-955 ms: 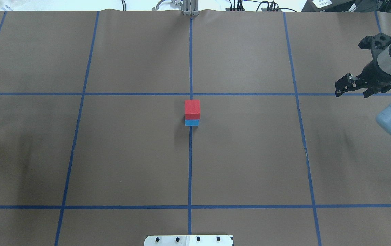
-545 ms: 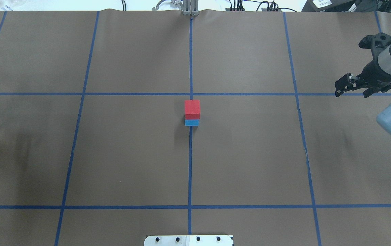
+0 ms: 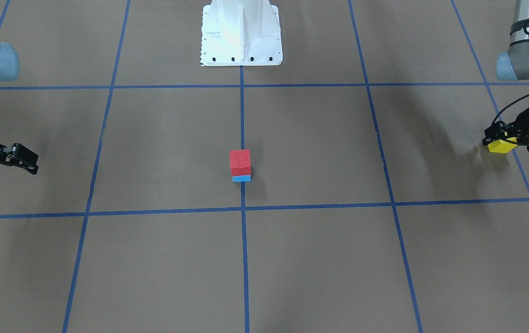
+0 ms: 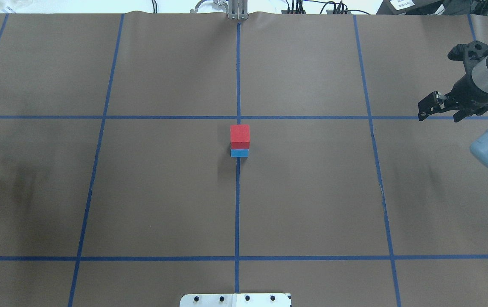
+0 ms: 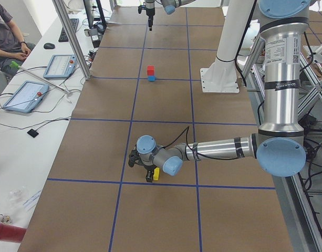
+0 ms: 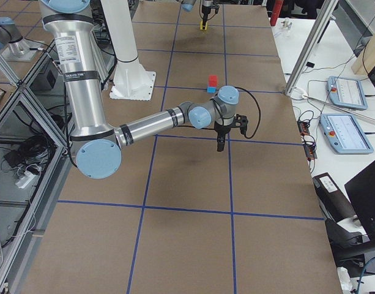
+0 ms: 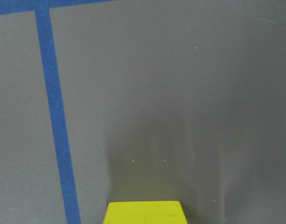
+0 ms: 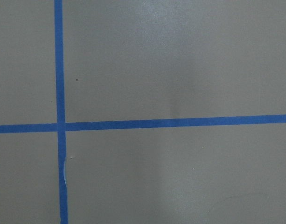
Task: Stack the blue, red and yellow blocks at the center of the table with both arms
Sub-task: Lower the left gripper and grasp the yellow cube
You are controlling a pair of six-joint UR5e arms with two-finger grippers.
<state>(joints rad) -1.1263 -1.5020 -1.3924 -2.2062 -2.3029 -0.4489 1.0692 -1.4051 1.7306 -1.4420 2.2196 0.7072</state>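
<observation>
Mostly the left gripper (image 3: 501,138) is out of the overhead view, where only a black sliver and a yellow corner show at the left edge. The front-facing view catches it at the right edge, its fingers on either side of the yellow block (image 3: 500,146). I cannot tell whether they press on the block or merely straddle it. The left wrist camera shows just the block's top face, cut off by the bottom of the frame. The right gripper (image 4: 439,114) hangs at the upper right of the overhead view, its jaws spread and empty, and its arm runs off the frame.

The red block (image 4: 239,134) sits on the blue block (image 4: 239,152) at the centre, on the middle tape line (image 4: 237,204). Only a thin strip of blue shows beneath the red. Both grippers are well apart from this stack, and open tabletop (image 4: 312,192) lies all round it.

Brown paper covers the tabletop, ruled into a grid by blue tape. The white base plate (image 3: 241,34) stands at the top of the front-facing view. In the left side view, a seated person (image 5: 6,34) and two tablets (image 5: 25,95) are at a white bench along the left.
</observation>
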